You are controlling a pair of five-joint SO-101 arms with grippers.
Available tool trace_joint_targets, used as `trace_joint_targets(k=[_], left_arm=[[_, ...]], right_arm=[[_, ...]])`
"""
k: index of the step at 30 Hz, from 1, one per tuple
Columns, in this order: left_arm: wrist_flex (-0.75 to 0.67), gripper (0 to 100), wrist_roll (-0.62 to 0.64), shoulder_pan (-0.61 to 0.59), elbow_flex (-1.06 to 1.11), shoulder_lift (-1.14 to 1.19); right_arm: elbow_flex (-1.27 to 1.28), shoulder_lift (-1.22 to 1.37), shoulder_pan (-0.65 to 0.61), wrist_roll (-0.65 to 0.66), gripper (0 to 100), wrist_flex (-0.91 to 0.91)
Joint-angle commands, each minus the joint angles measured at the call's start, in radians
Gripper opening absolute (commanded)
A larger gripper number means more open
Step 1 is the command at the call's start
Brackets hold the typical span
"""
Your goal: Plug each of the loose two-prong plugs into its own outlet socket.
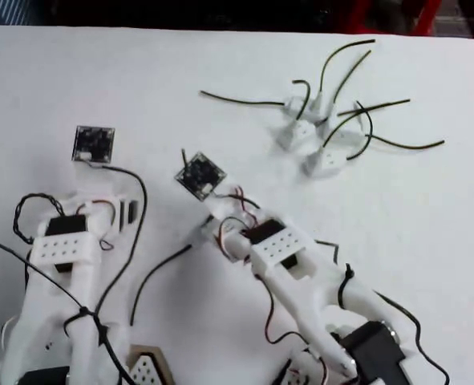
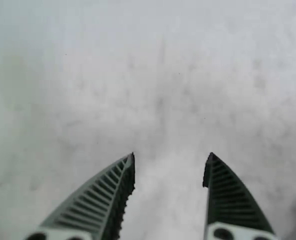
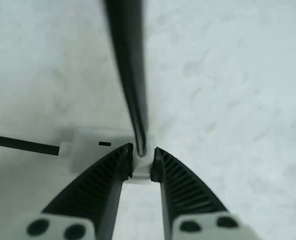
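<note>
Now the right gripper (image 3: 143, 150) clenches its jaws on a plug (image 3: 140, 172), cable (image 3: 130, 75) trailing straight away; left gripper (image 2: 171, 156) jaws released.

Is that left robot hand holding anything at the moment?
No, the left hand is open, and just the bare white table shows in the gap.

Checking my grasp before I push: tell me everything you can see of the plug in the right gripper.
The plug is a small white plastic-looking piece, pinched between the ribbed dark fingers of the right gripper. A thick black cable runs out of it, away from the gripper. It sits beside a white socket block with a dark slot; contact is unclear. Its prongs are hidden.
</note>
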Motion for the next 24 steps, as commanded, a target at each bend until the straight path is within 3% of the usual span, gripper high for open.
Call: trace_joint_targets(k=[1, 24], left_arm=[[-0.017, 23, 0.012, -0.012, -0.006, -0.01], [-0.017, 23, 0.009, -0.01, -0.006, -0.01]], right_arm=[[-0.061, 0.074, 0.045, 0.002, 1.7, 0.091], [-0.103, 0.07, 0.051, 0.011, 1.7, 0.363]])
